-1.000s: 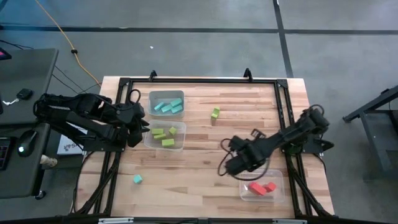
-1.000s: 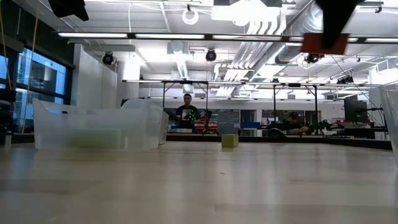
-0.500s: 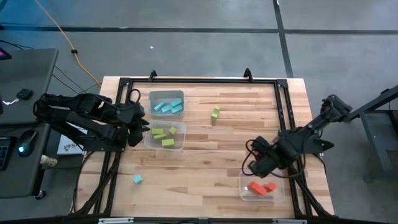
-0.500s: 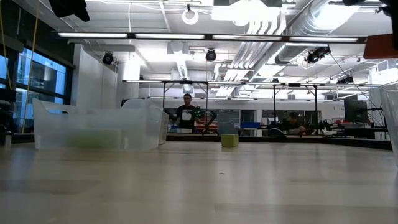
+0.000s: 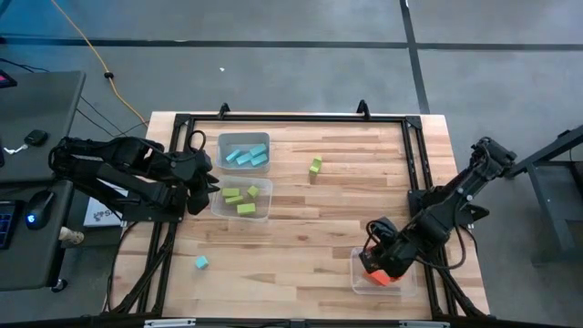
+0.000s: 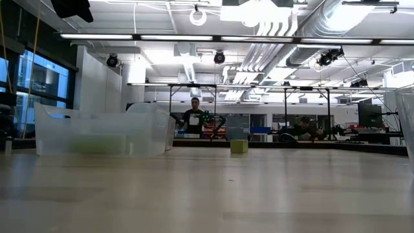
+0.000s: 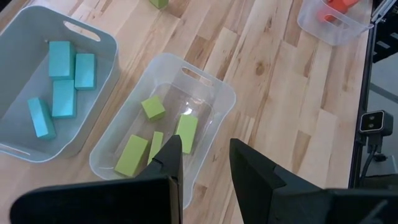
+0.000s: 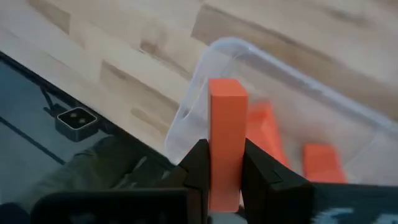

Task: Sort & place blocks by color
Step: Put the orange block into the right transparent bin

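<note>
My right gripper (image 5: pixel 373 260) hangs over the clear bin (image 5: pixel 407 281) at the table's near right and is shut on a red-orange bar (image 8: pixel 227 124). More red-orange blocks (image 8: pixel 320 158) lie on that bin's floor. My left gripper (image 7: pixel 202 165) stands open and holds nothing, at the left edge of the bin with lime green blocks (image 5: pixel 239 197). The bin behind that one holds cyan blocks (image 5: pixel 244 156). One green block (image 5: pixel 314 166) rests on the table at the far middle. One cyan block (image 5: pixel 201 262) rests at the near left. My right gripper pinches the red-orange bar by two opposite long sides (image 8: pixel 214 163) between its two fingers. The fingers come from above, slanting steeply down. The bar's free end (image 8: pixel 227 93) sticks out past the fingertips. The bar hangs clear above the bin's far-left corner.
Black frame rails (image 5: pixel 414 155) run along the table's edges. The low view shows the two left bins (image 6: pixel 103 133), the green block (image 6: pixel 239 146) and bare wood in front. People stand in the room beyond the table.
My right gripper has carried the red-orange bar from the table's middle toward the right and near edges, over the bin with red blocks. It has rolled about and tipped further downward on the way. The bar has left the low view's top.
</note>
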Robot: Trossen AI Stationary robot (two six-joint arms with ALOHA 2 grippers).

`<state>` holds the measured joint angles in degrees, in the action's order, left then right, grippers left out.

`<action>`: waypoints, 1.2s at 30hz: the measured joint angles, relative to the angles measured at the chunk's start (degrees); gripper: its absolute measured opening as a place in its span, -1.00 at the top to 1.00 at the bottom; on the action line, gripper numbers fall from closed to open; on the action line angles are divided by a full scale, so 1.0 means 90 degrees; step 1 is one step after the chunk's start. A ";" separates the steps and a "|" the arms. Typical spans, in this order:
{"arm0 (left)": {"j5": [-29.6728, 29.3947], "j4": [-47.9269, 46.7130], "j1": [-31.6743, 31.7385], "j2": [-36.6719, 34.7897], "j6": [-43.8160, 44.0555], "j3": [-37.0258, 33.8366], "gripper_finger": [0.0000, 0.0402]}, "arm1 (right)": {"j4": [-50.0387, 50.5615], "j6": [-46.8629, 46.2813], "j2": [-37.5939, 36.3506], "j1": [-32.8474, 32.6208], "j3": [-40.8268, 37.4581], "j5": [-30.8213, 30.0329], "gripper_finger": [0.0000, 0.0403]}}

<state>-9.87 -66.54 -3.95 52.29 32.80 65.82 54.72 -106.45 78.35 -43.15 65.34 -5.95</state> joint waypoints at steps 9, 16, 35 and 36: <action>-0.0166 0.0000 0.0002 0.0000 0.0000 0.0000 0.64 | -0.0890 -0.0961 0.0629 -0.0173 0.0000 0.0062 0.81; -0.0168 0.0000 0.0000 0.0000 0.0000 0.0000 0.64 | -0.1013 -0.1317 0.1129 0.0059 0.0000 0.0349 0.81; -0.0165 -0.0002 0.0000 -0.0001 -0.0003 0.0000 0.64 | -0.0719 -0.1334 0.2058 0.0482 0.0000 0.0901 0.81; -0.0165 -0.0002 0.0000 -0.0001 -0.0003 0.0000 0.64 | -0.0719 -0.1332 0.2121 0.0510 0.0000 0.0926 0.81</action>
<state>-11.35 -66.57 -3.95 52.28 32.77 65.82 48.25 -118.44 97.44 -38.56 65.34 2.39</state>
